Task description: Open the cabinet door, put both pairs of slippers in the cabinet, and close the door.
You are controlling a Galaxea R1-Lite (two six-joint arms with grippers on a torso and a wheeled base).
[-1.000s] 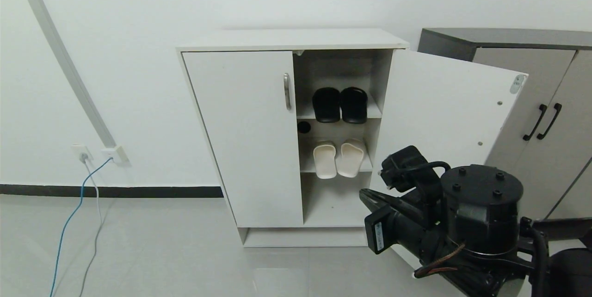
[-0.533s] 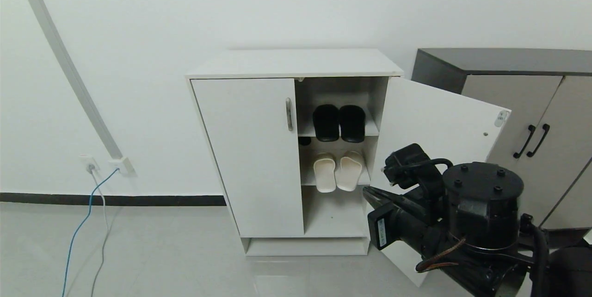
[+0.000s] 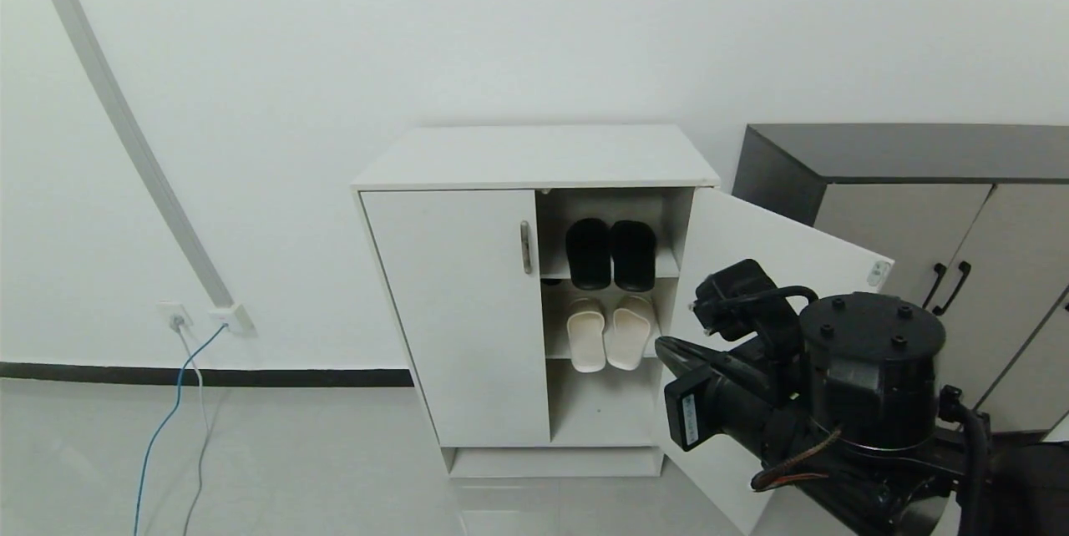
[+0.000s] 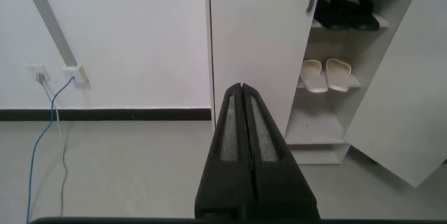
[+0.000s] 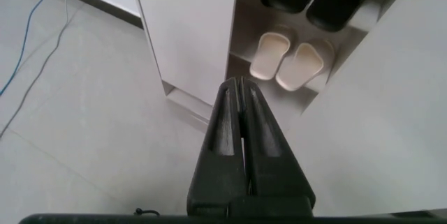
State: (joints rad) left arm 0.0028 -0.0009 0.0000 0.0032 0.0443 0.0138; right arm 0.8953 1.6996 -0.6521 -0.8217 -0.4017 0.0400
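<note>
The white cabinet (image 3: 534, 156) stands against the wall with its left door (image 3: 455, 310) closed and its right door (image 3: 818, 269) swung wide towards you, its free edge near the grey cabinet (image 3: 902, 185) next to it. Your right arm (image 3: 802, 377) sits low in front of that open door, so the panel's lower part is hidden behind it. Both pairs are already inside: the black slippers (image 3: 611, 254) side by side on the upper shelf and the white slippers (image 3: 608, 332) on the shelf below. As I judge it, only the closing is left. The left gripper (image 4: 242, 91) has its fingers pressed together with nothing between them, and it hangs well back from the cabinet. The right gripper (image 5: 242, 86) is likewise closed on nothing, pointing at the lower shelves. Watch three things. The arm is on the inner side of the open door, so a careless sweep could push it farther out into the grey cabinet instead of shutting it. Closed fingers on a flat panel may skid, leaving the door ajar. The white pair seems to reach the shelf's front edge, so the door could catch there and spring back. Mind also the left door's handle (image 3: 525, 246) as the doors meet.
</note>
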